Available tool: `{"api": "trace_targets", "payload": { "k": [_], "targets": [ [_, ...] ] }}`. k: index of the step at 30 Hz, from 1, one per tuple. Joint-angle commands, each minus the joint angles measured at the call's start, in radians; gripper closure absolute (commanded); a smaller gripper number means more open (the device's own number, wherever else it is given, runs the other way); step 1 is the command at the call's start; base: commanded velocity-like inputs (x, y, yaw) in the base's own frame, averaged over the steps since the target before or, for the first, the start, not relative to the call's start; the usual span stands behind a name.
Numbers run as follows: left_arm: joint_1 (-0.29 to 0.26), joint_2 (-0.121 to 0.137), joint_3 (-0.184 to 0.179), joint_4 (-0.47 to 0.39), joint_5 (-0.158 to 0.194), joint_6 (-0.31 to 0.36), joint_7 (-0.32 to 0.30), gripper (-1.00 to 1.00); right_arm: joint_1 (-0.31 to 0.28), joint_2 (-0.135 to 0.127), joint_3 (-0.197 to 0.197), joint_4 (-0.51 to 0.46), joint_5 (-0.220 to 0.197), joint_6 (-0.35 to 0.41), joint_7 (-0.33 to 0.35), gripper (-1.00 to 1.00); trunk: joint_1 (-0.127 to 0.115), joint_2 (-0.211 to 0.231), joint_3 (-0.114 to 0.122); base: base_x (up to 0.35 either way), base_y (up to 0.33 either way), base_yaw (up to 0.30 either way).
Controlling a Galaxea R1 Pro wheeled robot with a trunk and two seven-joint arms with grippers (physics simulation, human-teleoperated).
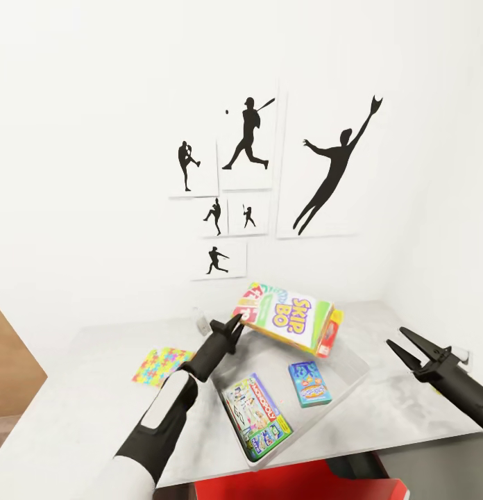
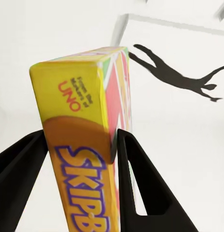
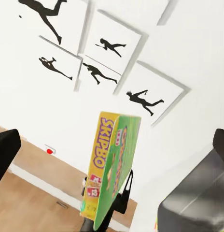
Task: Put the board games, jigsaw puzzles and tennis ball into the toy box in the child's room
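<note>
Nearest the robot, the left end effector point(image 1: 234, 326) is clamped on one end of the Skip-Bo box point(image 1: 286, 318), its two fingers point(image 2: 141, 183) pressed against the box's faces in the left wrist view. The box hangs tilted in the air above the far part of the toy box point(image 1: 352, 385), not yet touching it. The right end effector point(image 1: 411, 350) is spread wide and holds nothing, off beside the bin.

Inside the toy box, the Monopoly box point(image 1: 257, 417) lies at the near end and the small blue game point(image 1: 309, 384) sits near the middle, apart from each other. A jigsaw point(image 1: 159, 366) lies flat on the table point(image 1: 75, 417), beside the left arm and outside the bin. Beyond, silhouette prints point(image 1: 248, 135) hang on the white wall.

The step in hand looks like dropping the third board game into the bin. The next move calls for lowering the box toward the free space at the far end, levelling it so it clears the rim and the blue game, then letting go. The jigsaw is left to collect; the ball can barely be seen by the right gripper.
</note>
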Motion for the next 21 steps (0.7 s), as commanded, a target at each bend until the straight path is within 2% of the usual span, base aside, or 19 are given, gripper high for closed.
{"api": "trace_targets", "payload": {
  "k": [1,3,4,8,11,15,20,21],
  "targets": [
    [0.008,0.000,-0.033,-0.008,0.040,-0.021,0.000,1.00,-0.001,0.000,-0.006,0.001,0.003,0.004,0.005,-1.00,0.001,-0.002,-0.002,0.000,0.000,0.000],
    [0.038,0.000,-0.143,-0.037,0.133,-0.106,0.003,1.00,-0.001,-0.001,-0.022,0.006,0.002,0.004,0.007,-1.00,0.001,-0.002,-0.002,0.000,0.000,0.000],
    [0.051,0.000,-0.182,-0.051,0.171,-0.140,0.004,1.00,-0.001,-0.002,-0.031,0.011,0.002,0.005,0.007,-1.00,0.001,-0.002,-0.002,0.000,0.000,0.000],
    [0.095,0.000,-0.243,-0.099,0.231,-0.219,0.011,1.00,-0.001,-0.002,-0.049,0.023,0.002,0.006,0.008,-1.00,0.001,-0.002,-0.002,0.000,0.000,0.000],
    [0.133,0.000,-0.264,-0.149,0.247,-0.297,0.045,1.00,-0.001,-0.003,-0.054,0.027,0.003,0.006,0.009,-1.00,0.001,-0.002,-0.002,0.000,0.000,0.000],
    [0.206,0.000,-0.273,-0.252,0.253,-0.403,0.141,1.00,-0.001,-0.003,-0.056,0.028,0.003,0.006,0.009,-1.00,0.001,-0.002,-0.002,0.000,0.000,0.000],
    [0.254,0.000,-0.276,-0.338,0.254,-0.452,0.223,1.00,-0.001,-0.002,-0.056,0.029,0.003,0.006,0.009,-1.00,0.001,-0.002,-0.002,0.000,0.000,0.000],
    [0.262,0.000,-0.276,-0.354,0.253,-0.459,0.255,1.00,-0.001,-0.002,-0.057,0.029,0.003,0.006,0.009,-1.00,0.001,-0.002,-0.002,0.000,0.000,0.000]
  ]
}}
